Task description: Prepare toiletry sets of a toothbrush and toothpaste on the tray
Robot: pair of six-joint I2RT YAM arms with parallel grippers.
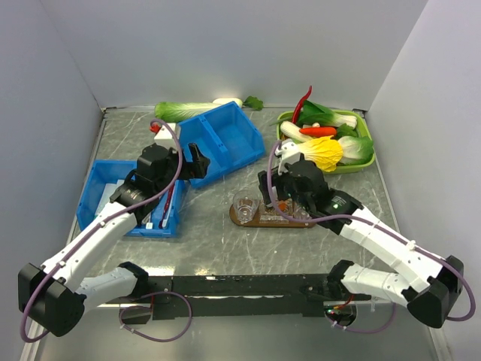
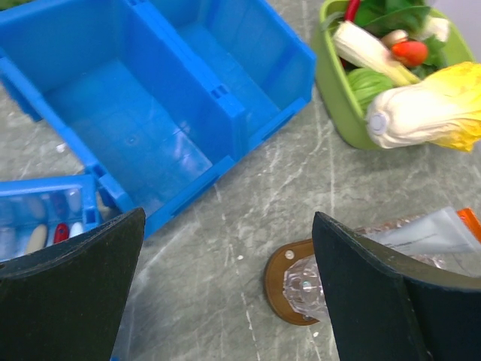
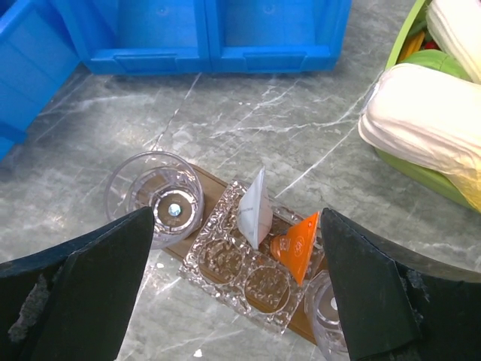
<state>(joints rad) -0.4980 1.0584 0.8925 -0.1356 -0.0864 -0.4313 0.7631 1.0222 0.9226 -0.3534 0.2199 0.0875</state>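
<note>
The brown tray (image 1: 248, 219) lies mid-table. In the right wrist view the tray (image 3: 218, 183) carries a clear cup (image 3: 154, 197) at its left end, a clear textured holder (image 3: 240, 274) in the middle and another clear cup (image 3: 331, 320) at the right. A white tube (image 3: 255, 210) and an orange-ended tube (image 3: 297, 244) stand in the holder. My right gripper (image 3: 237, 218) is open and empty above them; it also shows in the top view (image 1: 278, 199). My left gripper (image 2: 225, 226) is open and empty over the table left of the tray's end (image 2: 279, 280). Brushes (image 1: 167, 203) lie in the left blue bin.
A blue two-compartment bin (image 2: 150, 98) stands behind the left gripper. A second blue bin (image 1: 113, 197) sits at the left. A green tray (image 1: 362, 162) of toy vegetables stands at the back right, close to the right arm. A green vegetable (image 1: 184, 110) lies at the back wall.
</note>
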